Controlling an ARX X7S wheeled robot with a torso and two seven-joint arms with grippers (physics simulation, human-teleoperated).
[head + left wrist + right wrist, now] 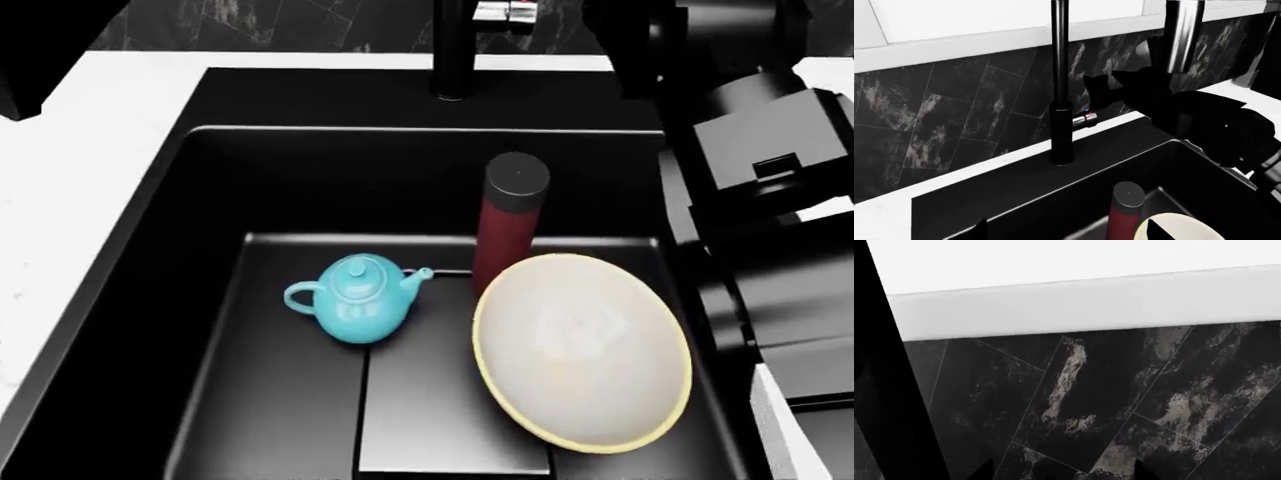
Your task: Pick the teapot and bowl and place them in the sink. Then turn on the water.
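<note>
The turquoise teapot [358, 308] stands on the bottom of the black sink [200, 250]. The cream-white bowl [583, 350] lies tilted beside it at the right and also shows in the left wrist view [1187, 225]. The black faucet [1061, 100] rises behind the basin, and its small metal handle [1085, 119] sticks out to the side. No water stream shows. My right gripper [1064, 472] is open and empty, facing the tiled wall; in the left wrist view its fingers [1097, 90] hang just above the handle. My left gripper [1067, 236] is open and empty above the sink.
A dark red cylinder with a black cap [514, 220] stands in the sink between the faucet and the bowl. White counter [80, 200] surrounds the basin. Dark marble tiles [1121, 390] back the counter. My right arm [747, 170] reaches over the sink's right side.
</note>
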